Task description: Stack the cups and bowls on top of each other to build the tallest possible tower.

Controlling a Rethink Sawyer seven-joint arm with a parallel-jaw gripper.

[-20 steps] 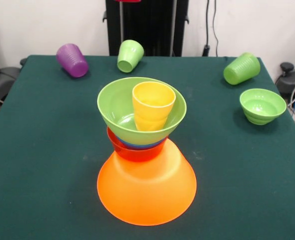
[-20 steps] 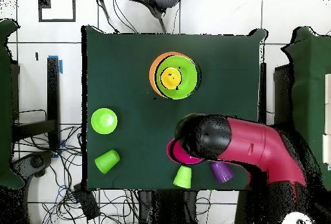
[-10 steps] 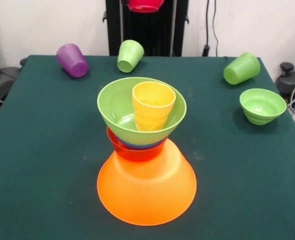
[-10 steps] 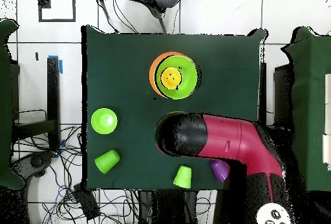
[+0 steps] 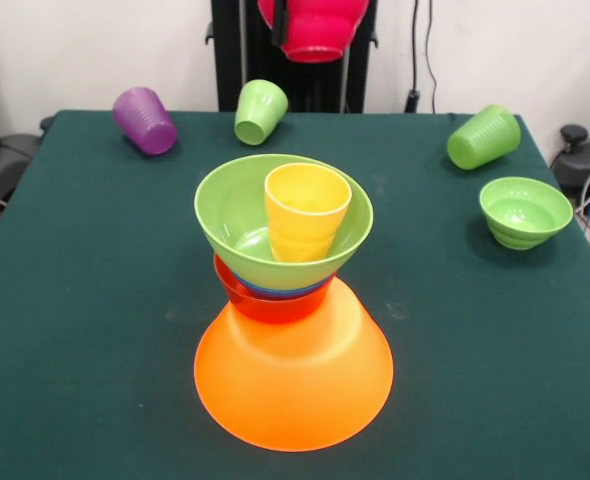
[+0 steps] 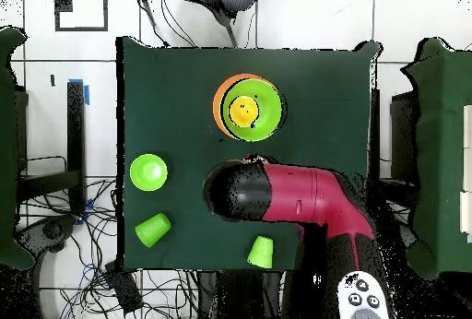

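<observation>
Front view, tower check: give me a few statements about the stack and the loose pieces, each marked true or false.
1. The yellow cup stands upright inside the large light green bowl. True.
2. The huge orange bowl sits rim up at the bottom of the tower. False: it is upside down, wide rim on the table.
3. The purple cup lies on its side near the far edge of the table. True.
4. The small green bowl is already on the tower. False: it sits alone on the cloth, off to one side.
5. A pink bowl hangs in the air at the top of the front view. True.
</observation>
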